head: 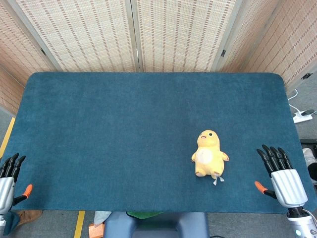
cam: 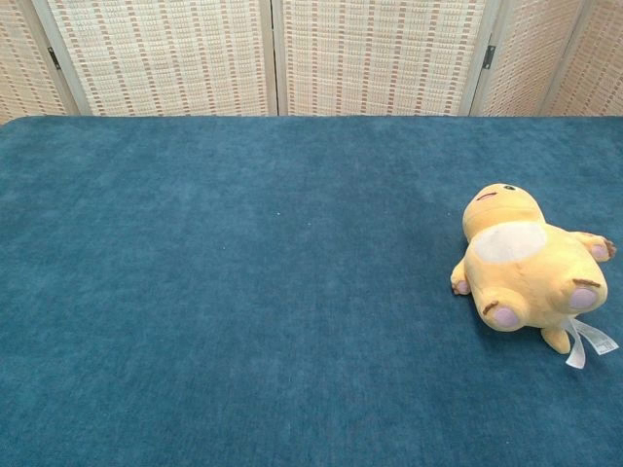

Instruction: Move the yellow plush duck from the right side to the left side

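The screen (head: 148, 34), made of woven panels, stands behind the table's far edge. The table (head: 124, 139) carries a dark blue cloth over its whole top.

The right hand (head: 282, 176) sits at the table's near right corner, palm down, fingers extended and slightly apart, holding nothing. It is well apart from the duck. The left hand (head: 9, 181) sits at the near left corner, partly cut off by the frame edge; its fingers are extended and hold nothing. Neither hand appears in the chest view.

The duck (head: 210, 153) lies on its back on the right half of the table, nearer the near edge than the far edge, head toward the far edge. Its white belly patch faces up. A white tag (cam: 586, 342) trails from its lower end onto the cloth.
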### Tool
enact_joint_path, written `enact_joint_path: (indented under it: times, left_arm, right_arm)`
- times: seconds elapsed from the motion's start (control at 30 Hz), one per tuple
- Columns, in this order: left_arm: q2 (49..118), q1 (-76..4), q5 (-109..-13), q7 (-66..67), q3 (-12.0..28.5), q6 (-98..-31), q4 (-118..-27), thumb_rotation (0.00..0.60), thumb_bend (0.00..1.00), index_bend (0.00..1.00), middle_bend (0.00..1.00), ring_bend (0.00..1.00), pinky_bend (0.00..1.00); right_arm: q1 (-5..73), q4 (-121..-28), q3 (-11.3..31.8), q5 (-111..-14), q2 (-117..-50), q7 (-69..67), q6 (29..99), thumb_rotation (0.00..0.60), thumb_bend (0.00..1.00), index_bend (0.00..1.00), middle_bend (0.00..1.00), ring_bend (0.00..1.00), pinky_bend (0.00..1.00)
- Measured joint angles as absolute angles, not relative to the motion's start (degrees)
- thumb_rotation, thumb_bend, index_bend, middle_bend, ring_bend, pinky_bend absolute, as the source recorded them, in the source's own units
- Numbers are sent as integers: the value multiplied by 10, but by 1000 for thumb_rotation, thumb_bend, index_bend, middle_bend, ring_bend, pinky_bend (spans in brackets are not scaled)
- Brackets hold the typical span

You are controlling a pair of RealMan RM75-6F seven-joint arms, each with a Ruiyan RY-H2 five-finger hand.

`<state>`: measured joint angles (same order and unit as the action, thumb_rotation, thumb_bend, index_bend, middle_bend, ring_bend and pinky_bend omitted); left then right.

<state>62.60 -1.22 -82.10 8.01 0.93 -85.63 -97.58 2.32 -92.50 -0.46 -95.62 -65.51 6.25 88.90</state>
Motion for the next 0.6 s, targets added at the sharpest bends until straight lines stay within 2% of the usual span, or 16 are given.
enact_joint_path:
  times: [0.3, 0.6]
  left_arm:
    - [625, -17, -831, 71, 8, -849, -975, 600, 336, 0, 0, 0, 189]
    - [621, -27, -831, 54, 10, -831, -968, 600, 336, 0, 0, 0, 188]
  right_arm:
    - [67, -931, -8, -962, -660, 56, 809, 600, 127, 0, 0, 0, 0]
    - [185, -944, 21, -906, -700, 119, 605, 600, 155, 0, 0, 0, 0]
